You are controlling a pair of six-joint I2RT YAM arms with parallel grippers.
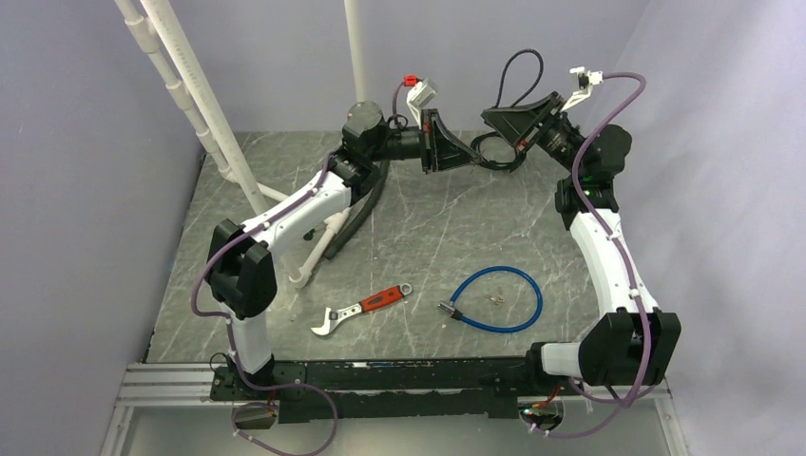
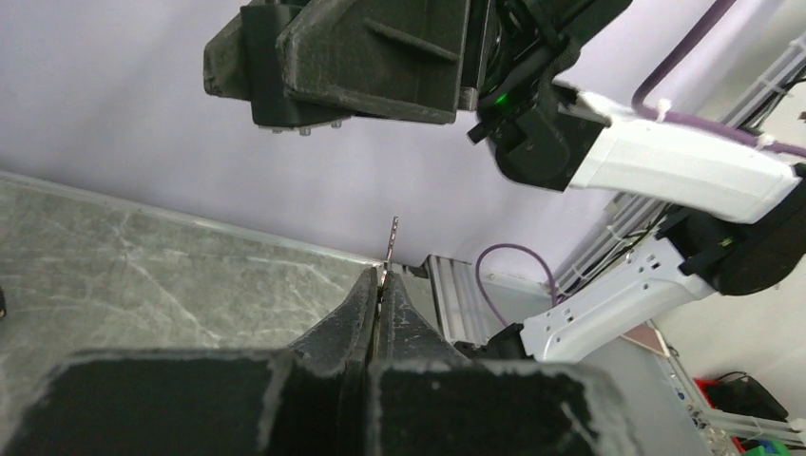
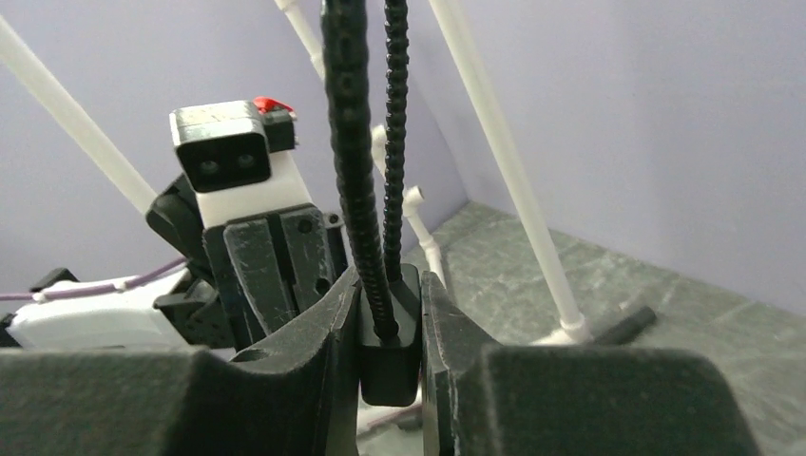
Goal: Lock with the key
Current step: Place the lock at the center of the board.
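the left gripper [image 2: 380, 285] is pinched fully closed on the key [image 2: 392, 242], whose thin blade sticks out past its tip. ahead of it, near but apart, the right gripper [image 3: 390, 282] stands narrow, clamped on the black lock body [image 3: 390, 361]. the black cable [image 3: 350, 142] rises out of that body in two strands. both grippers are raised off the counter [image 1: 428, 228].

the step in hand looks like drawing the blade away from the keyway. i cannot tell which face of the body carries it. done well, this means keeping the blade square with the slot, holding the body steady, and easing straight out.

well below the grippers, back toward the arm bases, lie a blue cable lock [image 1: 499, 299] and a wrench [image 1: 361, 309].

count: two grippers, one key held, two cable locks, one wrench.
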